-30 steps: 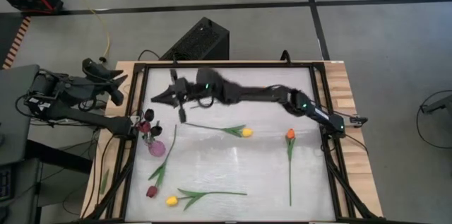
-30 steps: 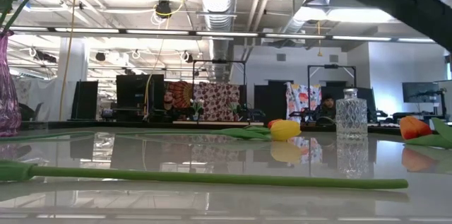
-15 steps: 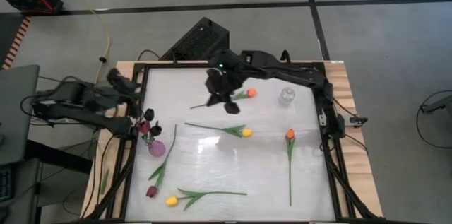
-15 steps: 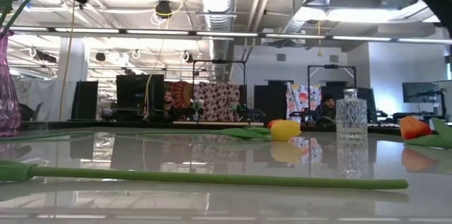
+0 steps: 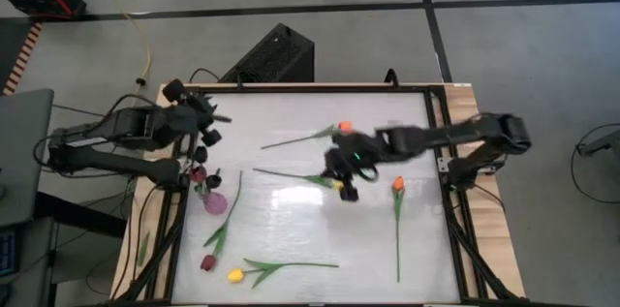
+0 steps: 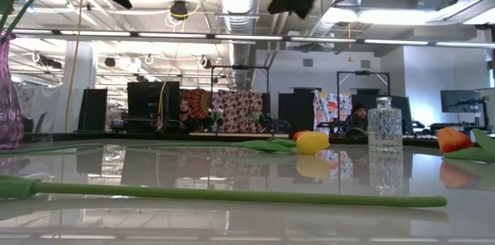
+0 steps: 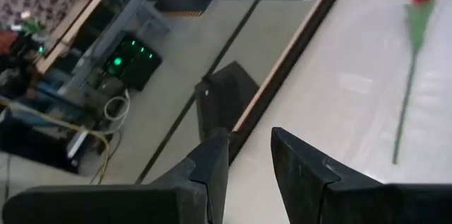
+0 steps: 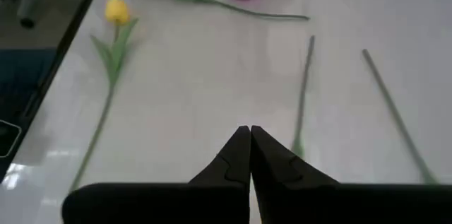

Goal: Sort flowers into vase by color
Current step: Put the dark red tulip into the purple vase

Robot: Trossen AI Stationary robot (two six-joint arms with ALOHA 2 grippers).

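Observation:
Several artificial tulips lie flat on the white table. An orange one (image 5: pixel 344 127) is near the far middle, a yellow one (image 5: pixel 337 183) at the centre and an orange one (image 5: pixel 397 183) to the right. A maroon one (image 5: pixel 206 262) and a yellow one (image 5: pixel 234 274) lie near-left. A purple vase (image 5: pixel 214 200) at the left edge holds maroon flowers (image 5: pixel 199 167). My right gripper (image 5: pixel 345 173) (image 8: pixel 248 155) hovers shut above the central yellow tulip, touching nothing. My left gripper (image 5: pixel 208 125) (image 7: pixel 251 155) is open in the air over the table's far-left edge.
A clear glass vase (image 6: pixel 384 125) stands toward the far right; my right arm covers it in the high view. A black frame rail (image 5: pixel 441 142) borders the table. A black box (image 5: pixel 274 55) sits on the floor beyond the far edge. Bare table lies between the stems.
My right gripper has swung from beside the purple vase, past the far middle, to the table's centre over the yellow tulip. My left gripper has moved rightward from off the table's left side to over the far-left edge. No flower has shifted.

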